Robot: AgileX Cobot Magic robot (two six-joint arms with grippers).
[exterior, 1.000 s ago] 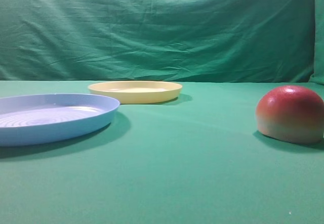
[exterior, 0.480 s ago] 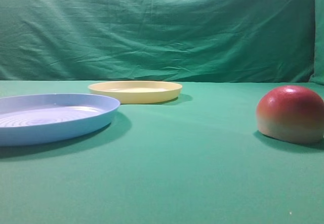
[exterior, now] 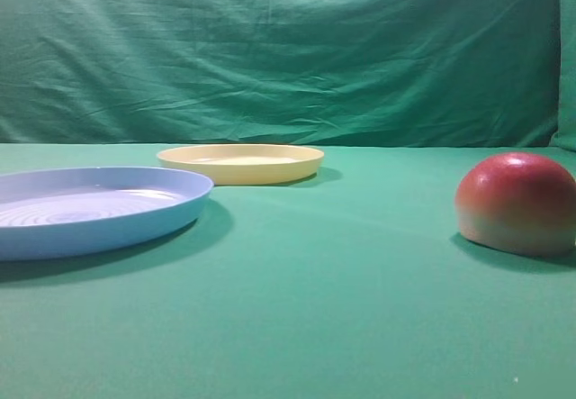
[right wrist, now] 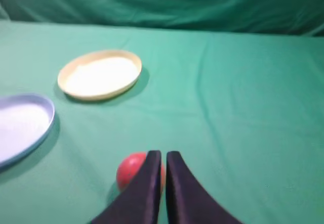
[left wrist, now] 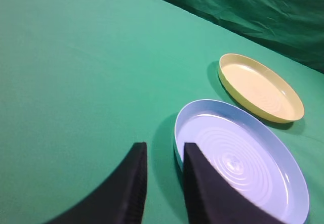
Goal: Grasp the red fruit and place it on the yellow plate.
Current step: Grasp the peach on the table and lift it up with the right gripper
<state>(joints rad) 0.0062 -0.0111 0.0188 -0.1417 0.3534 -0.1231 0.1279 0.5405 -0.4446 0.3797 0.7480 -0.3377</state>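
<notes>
The red fruit (exterior: 516,203) rests flat side down on the green cloth at the right; in the right wrist view the fruit (right wrist: 130,169) lies just beyond and left of my right gripper (right wrist: 163,153), partly hidden by its left finger. That gripper is shut and holds nothing. The yellow plate (exterior: 240,162) sits bare at the back, left of centre, and shows as well in the wrist views (right wrist: 99,74) (left wrist: 260,86). My left gripper (left wrist: 163,149) hovers by the near-left rim of the blue plate, open a little with only cloth in the gap. Neither gripper appears in the exterior view.
A larger light blue plate (exterior: 90,205) with concentric rings lies in front and left of the yellow plate, also seen from the wrists (left wrist: 243,153) (right wrist: 20,125). A green cloth backdrop (exterior: 288,57) hangs behind the table.
</notes>
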